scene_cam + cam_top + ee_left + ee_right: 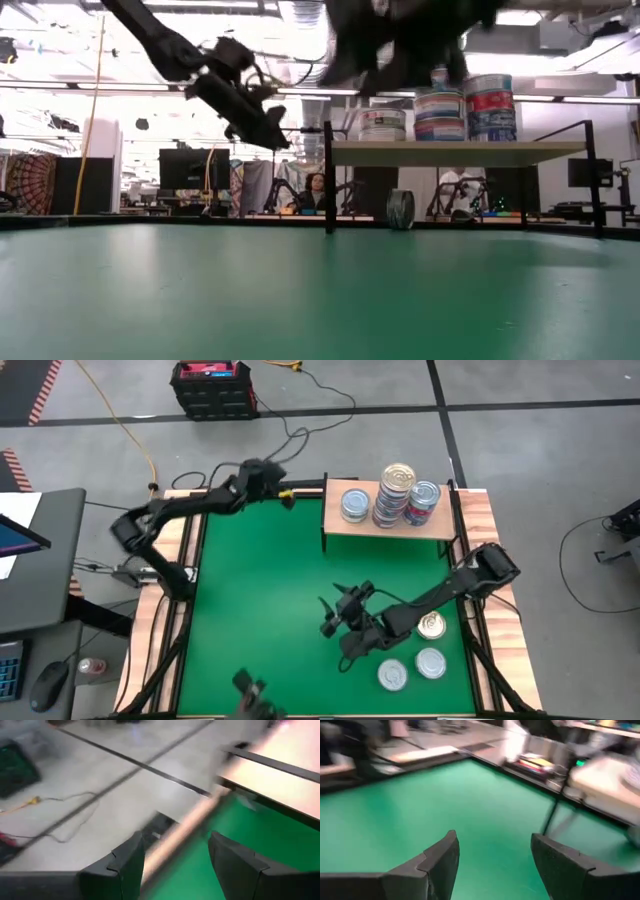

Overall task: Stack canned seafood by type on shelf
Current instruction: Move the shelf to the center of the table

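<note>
The shelf [385, 525], a light-wood board on black legs, stands at the table's far right. On it are a single silver-blue tin [355, 505], a stack of tins with a gold lid on top [397, 490] and a second stack [424, 500]. On the green table near the right front lie one gold-lidded tin [432, 625] and two silver-lidded tins [392, 675] [431, 662]. My left gripper [288, 495] hangs open over the far edge, left of the shelf, holding nothing. My right gripper [326, 616] is open above mid-table, left of the loose tins, and holds nothing too.
The table's wooden border [480, 520] rings the green mat. Another robot arm's gripper reaches in over the near edge. In the low view a round thing [400, 210] stands under the shelf [450, 152]. A person sits beyond the table. Bare mat lies left of centre.
</note>
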Tool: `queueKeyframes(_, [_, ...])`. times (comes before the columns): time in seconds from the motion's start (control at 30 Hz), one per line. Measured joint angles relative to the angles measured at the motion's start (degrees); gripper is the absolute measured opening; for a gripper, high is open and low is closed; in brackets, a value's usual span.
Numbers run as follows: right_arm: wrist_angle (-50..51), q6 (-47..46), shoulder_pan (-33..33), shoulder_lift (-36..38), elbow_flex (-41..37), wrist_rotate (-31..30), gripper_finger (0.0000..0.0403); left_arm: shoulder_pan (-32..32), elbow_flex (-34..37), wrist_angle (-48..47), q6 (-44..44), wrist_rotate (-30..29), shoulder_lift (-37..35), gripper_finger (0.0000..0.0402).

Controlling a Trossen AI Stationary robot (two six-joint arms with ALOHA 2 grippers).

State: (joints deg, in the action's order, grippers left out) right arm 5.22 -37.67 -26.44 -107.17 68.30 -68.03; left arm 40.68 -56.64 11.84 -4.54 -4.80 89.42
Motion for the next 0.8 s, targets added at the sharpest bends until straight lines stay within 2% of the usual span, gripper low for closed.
queueKeyframes(0.07, [-0.2, 1.9, -1.1, 1.2, 1.6, 1.3, 0.0276, 2.6, -3.7, 0.4, -0.7, 0.5, 5.1, 0.0205])
queueKeyframes(0.13, [0.1, 1.9, -1.5, 1.9, 2.2, 2.4, 0.0276, 5.0, -7.8, 0.8, -2.1, 4.4, 10.5, 0.0205])
queueKeyframes(0.33, [0.1, -3.6, -0.2, 5.2, 2.4, 4.2, 0.0276, 11.8, -21.7, 0.4, -4.4, 26.2, 24.5, 0.0205])
queueKeyframes(0.4, [0.3, -4.6, 0.6, 5.9, 2.4, 5.3, 0.0276, 12.8, -26.3, 0.2, -6.0, 31.2, 28.3, 0.0205])
queueKeyframes(0.53, [0.8, -4.8, 2.4, 8.8, 2.4, 5.8, 0.0276, 14.1, -36.8, -1.5, -7.2, 34.2, 34.2, 0.0205])
queueKeyframes(0.63, [1.5, -5.4, 3.7, 9.6, 2.5, 5.4, 0.0276, 14.9, -43.7, -6.4, -5.5, 37.5, 38.7, 0.0205])
queueKeyframes(0.7, [1.9, -5.4, 4.4, 10.0, 2.4, 5.4, 0.0276, 14.7, -45.8, -9.6, -5.6, 40.6, 40.4, 0.0205])
queueKeyframes(0.8, [1.9, -5.4, 4.9, 11.6, 2.4, 5.3, 0.0276, 13.5, -46.2, -9.5, -7.8, 42.1, 40.1, 0.0205])
